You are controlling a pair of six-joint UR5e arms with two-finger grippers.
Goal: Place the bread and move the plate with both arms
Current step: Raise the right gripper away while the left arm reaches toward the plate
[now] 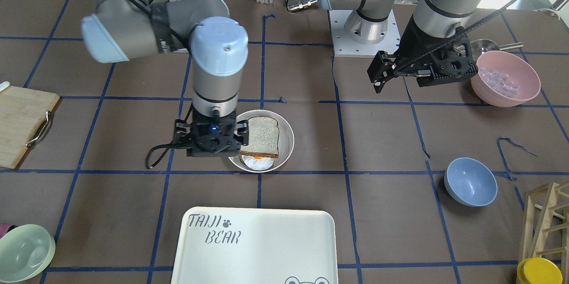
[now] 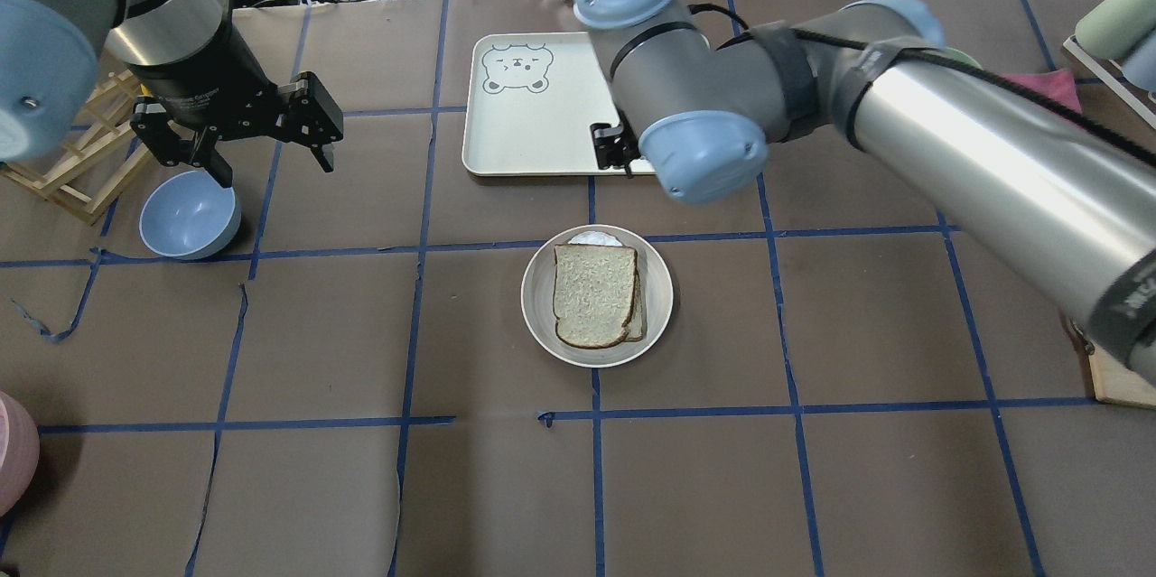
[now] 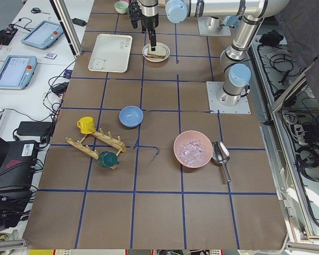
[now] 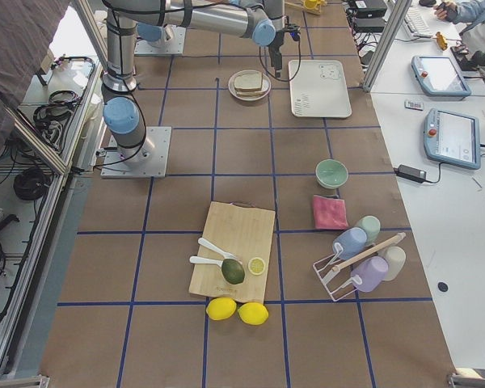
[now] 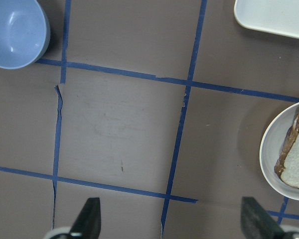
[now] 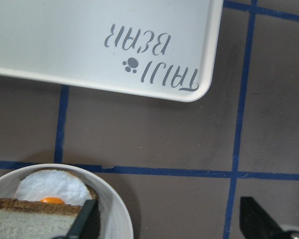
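Bread point(image 2: 594, 295) is lying flat on the plate point(image 2: 539, 302), on top of another slice point(image 2: 640, 311) and a fried egg point(image 1: 257, 162) that is peeking out at one edge. You are getting bare brown table point(image 2: 361, 333) all around the plate, and a strip of it is showing between the plate and the tray point(image 2: 533, 121).

The right gripper point(image 6: 167, 221) is hanging over the plate's edge and pointing straight down, with its fingers wide apart (one finger is showing over the rim in the wrist view). The left gripper point(image 2: 271, 162) is hovering well away from the plate, high over bare table, and its fingers are apart too.

Nothing is sitting in the blue bowl. The pink bowl point(image 1: 505, 77) is holding clear cubes.
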